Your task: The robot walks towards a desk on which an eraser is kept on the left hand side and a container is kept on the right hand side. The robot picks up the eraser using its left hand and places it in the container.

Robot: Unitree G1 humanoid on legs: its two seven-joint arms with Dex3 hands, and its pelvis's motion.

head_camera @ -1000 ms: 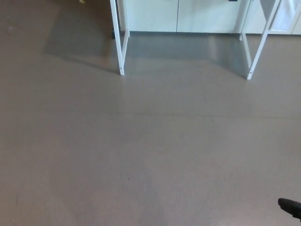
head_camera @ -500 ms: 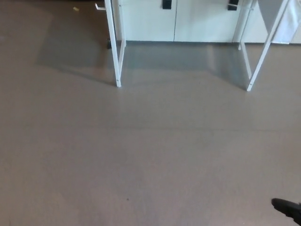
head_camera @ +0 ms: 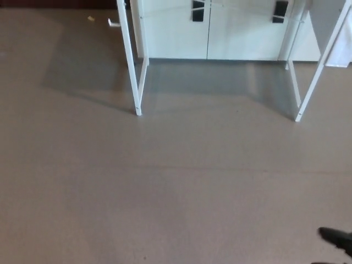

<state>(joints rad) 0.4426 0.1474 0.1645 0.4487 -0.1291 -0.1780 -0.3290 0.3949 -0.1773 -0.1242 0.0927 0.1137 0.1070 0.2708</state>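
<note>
Grey-brown floor fills most of the head view. White desk legs stand at the far edge of the picture, well ahead of the one robot part in view: a small black shape at the lower right corner, probably the tip of the right hand, though it may be another part of the robot. Too little of it shows to tell whether its fingers are spread, closed or holding anything. The left hand is out of view.

Compared with the pictures from a second and half a second ago, the desk legs sit lower in the picture, and more of the pale cabinet doors with their dark handles appears behind them. The whole scene has shifted together, so this is a movement of the camera, not of the furniture; it fits a robot walking toward the desk or raising its head.

The desk top lies above the upper edge of the picture, so neither the eraser nor the container can be seen; by the task, both should rest up there, far ahead of the fingers. By this judgement the approach is unfinished and grasping has not begun.
</note>
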